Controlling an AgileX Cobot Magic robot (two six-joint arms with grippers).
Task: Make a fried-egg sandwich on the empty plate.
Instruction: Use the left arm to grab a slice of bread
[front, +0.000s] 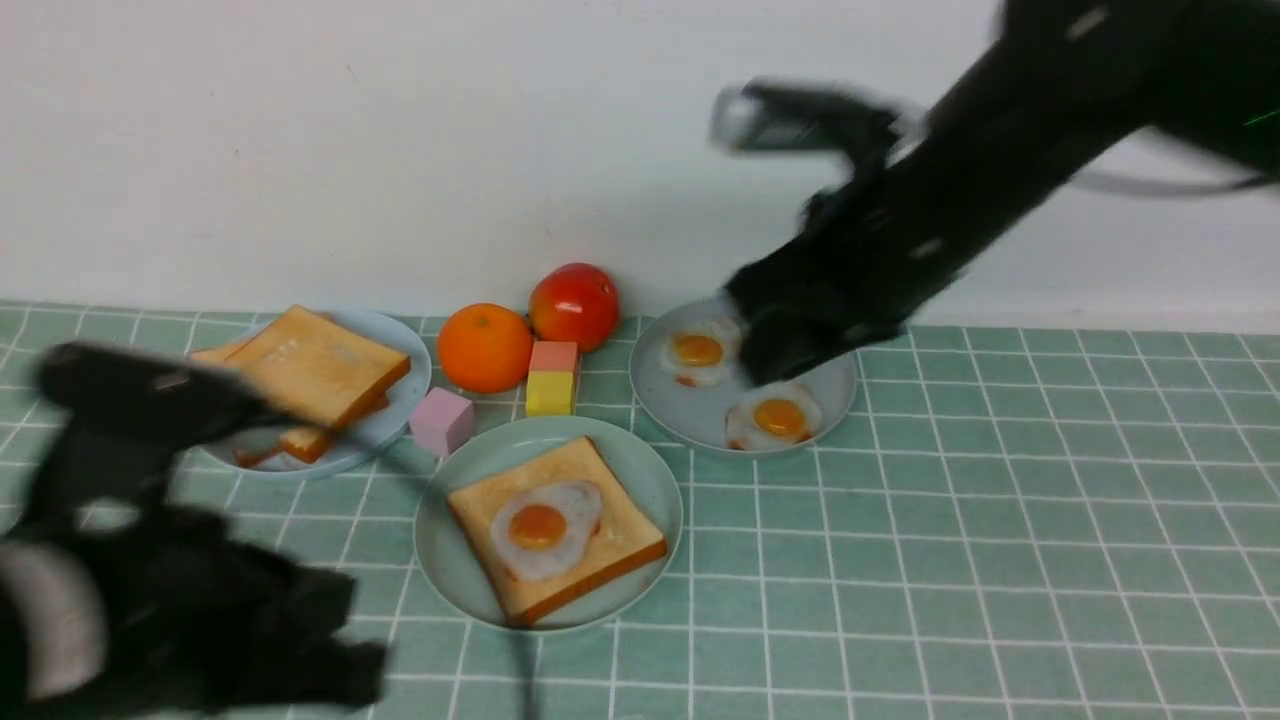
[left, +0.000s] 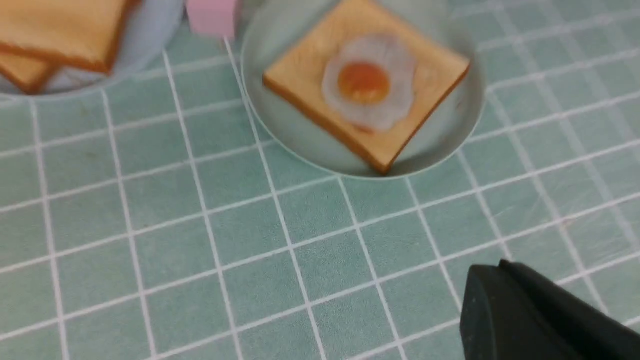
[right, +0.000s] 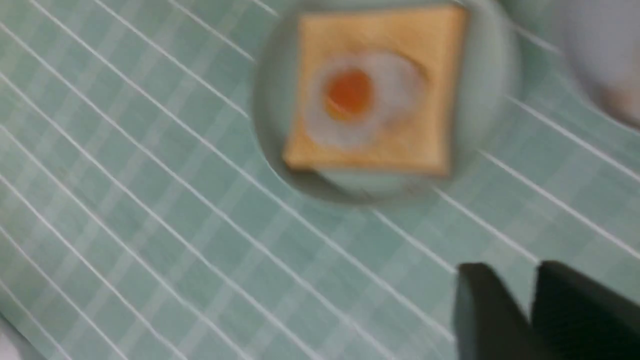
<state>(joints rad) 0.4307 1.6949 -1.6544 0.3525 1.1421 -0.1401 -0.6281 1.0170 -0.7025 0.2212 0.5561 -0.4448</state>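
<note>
My left gripper (front: 335, 645) hangs low at the near left, jaws together and empty, probably waiting to fetch the spare toast (front: 320, 365). In the centre, the mint-green plate (front: 450, 560) holds toast (front: 600, 540) topped with an egg (front: 545, 525), with no upper slice yet. The right gripper (right: 517, 272) is slightly parted and holds nothing. Blur smears it above the grey plate (front: 840, 405).

No writing, label, brand, number or sign can be read on anything in the front view or either wrist view
</note>
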